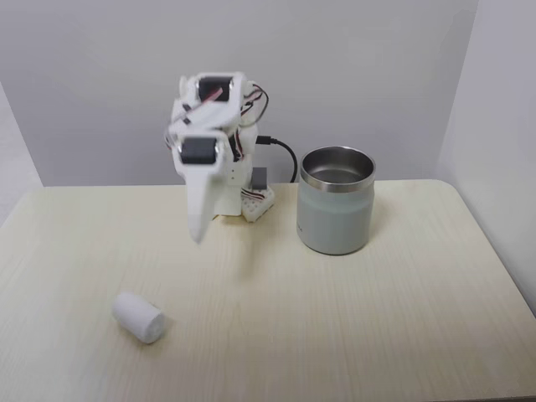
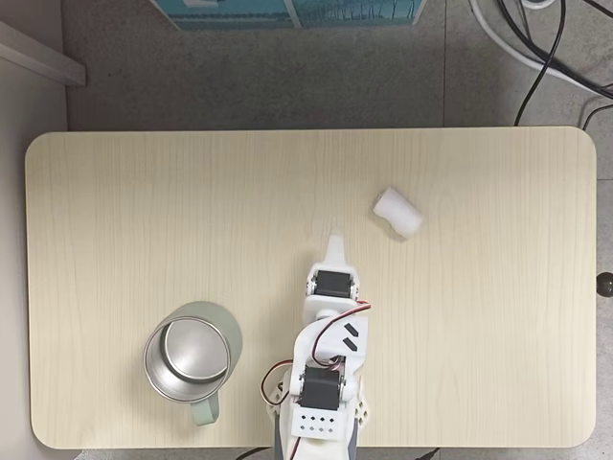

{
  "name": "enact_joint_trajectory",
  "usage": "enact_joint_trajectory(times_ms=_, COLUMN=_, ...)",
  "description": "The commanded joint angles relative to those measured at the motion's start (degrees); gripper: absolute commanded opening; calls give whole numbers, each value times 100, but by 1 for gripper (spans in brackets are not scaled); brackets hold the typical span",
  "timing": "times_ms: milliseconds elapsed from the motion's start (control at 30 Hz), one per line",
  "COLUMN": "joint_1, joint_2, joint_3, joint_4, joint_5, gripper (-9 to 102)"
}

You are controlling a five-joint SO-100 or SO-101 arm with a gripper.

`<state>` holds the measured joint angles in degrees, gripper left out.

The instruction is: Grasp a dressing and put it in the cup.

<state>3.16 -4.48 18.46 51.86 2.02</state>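
Gripper (image 1: 198, 234) closed, empty | dressing (image 1: 138, 317) lying on table (image 2: 115, 211) | cup (image 1: 335, 201) upright | no readable writing

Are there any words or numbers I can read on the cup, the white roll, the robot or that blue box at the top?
No readable text anywhere.
Cup: plain, no label showing.
White roll: plain.
Robot arm: no letters or numbers readable, just small dark slots and holes.
Blue box beyond the table's far edge, seen from above: white marks on it, cut off by the picture edge and too blurred to read.
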Motion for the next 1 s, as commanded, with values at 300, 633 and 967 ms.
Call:
enact_joint_trajectory(times_ms=300, joint_1=149, joint_2=1854, joint_3=3410, joint_4=1072, joint_5=-281, gripper=0)
enact_joint_trajectory(times_ms=633, joint_1=923, joint_2=4614, joint_3=5344, joint_4=2443, joint_5=-62, gripper=6)
enact_joint_trajectory(times_ms=967, joint_1=1547, joint_2=6319, joint_3=6346, joint_4=3261, joint_5=343, gripper=26)
